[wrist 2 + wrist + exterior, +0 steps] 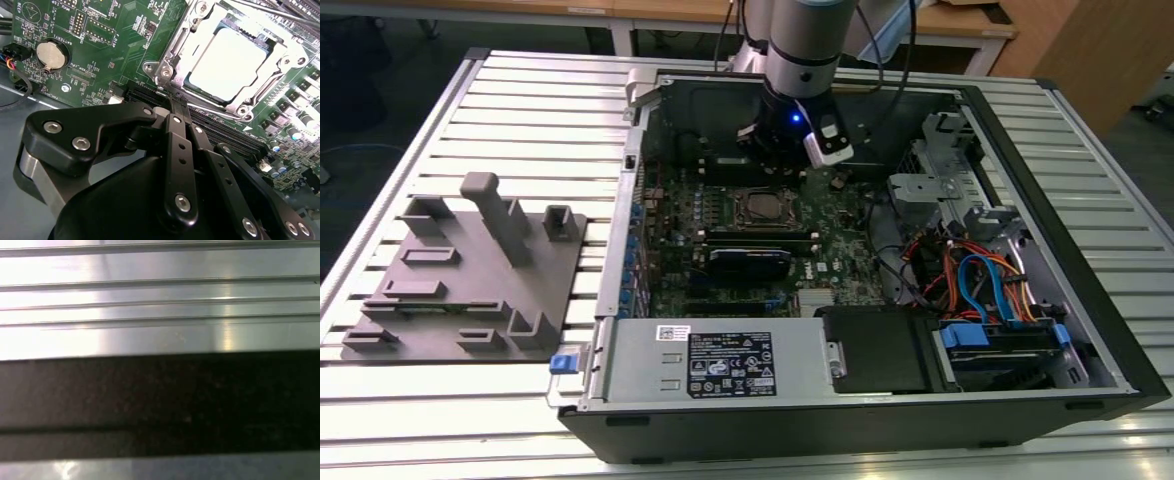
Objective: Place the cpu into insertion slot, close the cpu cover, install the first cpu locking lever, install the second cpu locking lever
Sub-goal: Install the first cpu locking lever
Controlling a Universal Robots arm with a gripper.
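CPU (232, 62) sits in the insertion slot (176, 47) w/ the cpu cover (280, 52) down over it, silver top showing thru the frame's opening, so steps 1–2 look done. Locking levers appear to be the step in hand; can't tell if either is latched. Tool (176, 112) hangs just beside the socket edge, over the black card slots (150, 95), fingers closed together, holding nothing. Next move prob needs precise tip placement on a thin lever rod. Board silkscreen reads "BATTERY" by the coin cell (51, 55); power supply (707, 362) label is too small to read.
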